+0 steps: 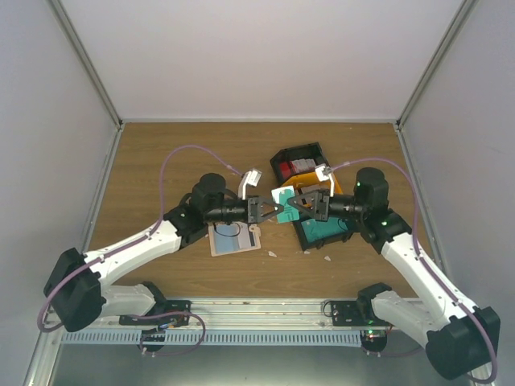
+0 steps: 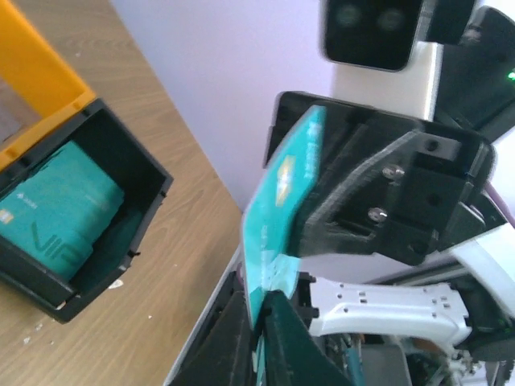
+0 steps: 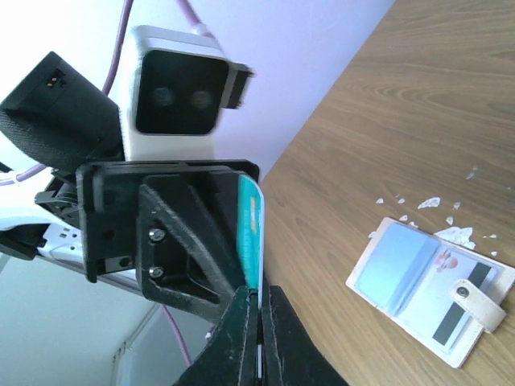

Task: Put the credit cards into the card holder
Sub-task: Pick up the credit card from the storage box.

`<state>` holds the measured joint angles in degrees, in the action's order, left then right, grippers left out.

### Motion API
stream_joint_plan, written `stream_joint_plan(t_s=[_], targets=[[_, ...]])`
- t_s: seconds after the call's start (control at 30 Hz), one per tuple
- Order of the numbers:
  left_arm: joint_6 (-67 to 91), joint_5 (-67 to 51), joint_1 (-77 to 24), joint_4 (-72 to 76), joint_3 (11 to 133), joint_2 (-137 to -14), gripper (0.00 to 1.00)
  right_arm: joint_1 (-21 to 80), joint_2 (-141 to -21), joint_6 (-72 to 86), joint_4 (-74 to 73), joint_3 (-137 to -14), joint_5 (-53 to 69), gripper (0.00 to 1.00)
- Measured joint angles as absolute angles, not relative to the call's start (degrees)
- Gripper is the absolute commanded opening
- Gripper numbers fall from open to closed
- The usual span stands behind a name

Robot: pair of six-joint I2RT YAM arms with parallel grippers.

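Observation:
A teal credit card hangs in the air above the table's middle, held between my grippers. My left gripper is still closing on one edge of it, and my right gripper is shut on the opposite edge. In the wrist views each pair of fingers closes flat on the card. The beige card holder lies open on the wood below the left gripper. Its pale blue inside and snap tab face up. Another teal card lies in a black bin.
A black bin behind the grippers holds a red card. The bin with the teal card sits under the right arm, next to a yellow bin. White scraps are scattered near the holder.

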<state>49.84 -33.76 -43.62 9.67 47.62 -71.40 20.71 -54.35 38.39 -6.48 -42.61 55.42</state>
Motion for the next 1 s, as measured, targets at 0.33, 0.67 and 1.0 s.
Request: stream_joint_plan(t_s=[0.33, 0.67, 1.0], targets=[[53.12, -36.16, -43.79, 14.48, 43.2, -67.22, 0.0, 20.67, -54.19, 37.58, -6.42, -42.06, 59.11, 0.01], [57.39, -37.82, -43.92, 16.8, 42.33, -66.94, 0.57, 20.69, -51.53, 40.47, -5.34, -41.6, 61.69, 0.01], [53.1, -22.74, -35.48, -0.49, 37.04, -59.29, 0.68, 20.82, -53.28, 39.27, -7.77, -39.77, 51.09, 0.0]])
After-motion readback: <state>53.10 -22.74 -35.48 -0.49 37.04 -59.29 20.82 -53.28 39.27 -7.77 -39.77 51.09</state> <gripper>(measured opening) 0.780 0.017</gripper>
